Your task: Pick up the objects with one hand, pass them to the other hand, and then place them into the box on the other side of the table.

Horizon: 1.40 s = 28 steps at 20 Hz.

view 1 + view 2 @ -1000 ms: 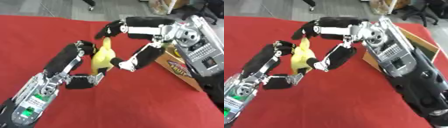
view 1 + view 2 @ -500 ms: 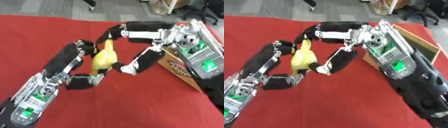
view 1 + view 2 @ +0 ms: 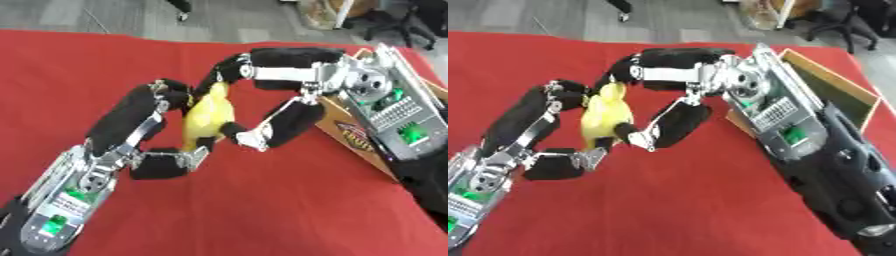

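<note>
Left eye view: yellow object (image 3: 207, 116) sits between both sets of fingers, above the red worktop (image 3: 79, 65). Right hand (image 3: 278, 100) has curled further round it vs. prev. frames; left hand (image 3: 149, 131) still curled on it, apparently. Handover approx. midway; box (image 3: 839, 95) beyond right fingers.

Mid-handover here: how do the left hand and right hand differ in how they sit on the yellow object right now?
The left hand comes up from the lower left; the right hand reaches in from the right. The left hand's fingers wrap the yellow object's left side and bottom; the right hand's fingers close over its top and right side. Both touch it above the red table.
</note>
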{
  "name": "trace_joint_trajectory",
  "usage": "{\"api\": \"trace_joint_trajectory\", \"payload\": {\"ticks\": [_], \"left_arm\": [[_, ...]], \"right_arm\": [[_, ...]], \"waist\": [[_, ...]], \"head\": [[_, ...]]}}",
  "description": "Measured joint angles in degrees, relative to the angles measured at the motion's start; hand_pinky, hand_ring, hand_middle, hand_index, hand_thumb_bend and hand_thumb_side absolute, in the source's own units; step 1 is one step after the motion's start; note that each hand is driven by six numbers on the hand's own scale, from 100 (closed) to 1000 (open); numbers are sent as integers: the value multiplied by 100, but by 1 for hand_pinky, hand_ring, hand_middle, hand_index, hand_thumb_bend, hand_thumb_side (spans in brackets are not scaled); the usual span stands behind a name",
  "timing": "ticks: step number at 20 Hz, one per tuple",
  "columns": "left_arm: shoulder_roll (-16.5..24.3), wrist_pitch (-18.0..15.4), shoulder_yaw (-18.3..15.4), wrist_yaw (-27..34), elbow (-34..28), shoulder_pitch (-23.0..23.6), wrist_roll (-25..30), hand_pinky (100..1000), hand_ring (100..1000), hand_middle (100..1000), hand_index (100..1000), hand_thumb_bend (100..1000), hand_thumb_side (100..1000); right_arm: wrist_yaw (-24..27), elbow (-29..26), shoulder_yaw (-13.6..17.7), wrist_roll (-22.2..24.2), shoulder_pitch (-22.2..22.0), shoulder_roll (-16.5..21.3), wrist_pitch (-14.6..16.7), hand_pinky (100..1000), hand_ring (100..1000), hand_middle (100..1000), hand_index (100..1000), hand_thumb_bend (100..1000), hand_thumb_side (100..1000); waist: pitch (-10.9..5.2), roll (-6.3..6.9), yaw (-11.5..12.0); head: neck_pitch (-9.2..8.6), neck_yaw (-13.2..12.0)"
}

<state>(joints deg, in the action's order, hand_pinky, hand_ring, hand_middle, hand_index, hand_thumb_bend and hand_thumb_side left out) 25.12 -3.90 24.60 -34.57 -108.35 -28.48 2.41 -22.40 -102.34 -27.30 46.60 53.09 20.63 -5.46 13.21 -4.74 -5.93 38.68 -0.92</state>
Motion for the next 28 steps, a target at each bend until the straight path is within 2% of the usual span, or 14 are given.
{"api": "trace_joint_trajectory", "payload": {"ticks": [4,15,22,25,26,28], "left_arm": [[-7,22,0,-30,24,-15,-21,642,465,396,485,100,261],[-74,118,-7,-245,44,-66,-112,640,467,394,488,100,241],[-124,216,-27,-358,97,-128,-167,641,467,395,492,100,238],[-148,254,-45,-383,100,-131,-191,642,468,398,501,100,236],[-148,276,-45,-389,100,-132,-201,643,469,400,506,100,232],[-149,341,-46,-411,101,-134,-225,647,476,413,528,100,198]], "right_arm": [[-27,2,2,-9,-16,-21,-24,919,880,822,854,129,310],[-61,38,8,-217,-18,-63,-180,909,866,801,761,100,308],[-60,53,1,-452,-21,-77,-385,902,849,781,690,100,223],[-47,53,-1,-544,-22,-83,-454,897,839,769,636,100,183],[-38,53,-2,-573,-23,-87,-476,894,834,763,590,100,167],[-1,53,-15,-625,-24,-89,-522,892,834,764,548,100,151]], "waist": [[1,-1,0],[10,-9,31],[13,-10,43],[13,-11,49],[13,-12,51],[13,-14,52]], "head": [[0,2],[4,10],[45,16],[49,27],[50,28],[50,31]]}}
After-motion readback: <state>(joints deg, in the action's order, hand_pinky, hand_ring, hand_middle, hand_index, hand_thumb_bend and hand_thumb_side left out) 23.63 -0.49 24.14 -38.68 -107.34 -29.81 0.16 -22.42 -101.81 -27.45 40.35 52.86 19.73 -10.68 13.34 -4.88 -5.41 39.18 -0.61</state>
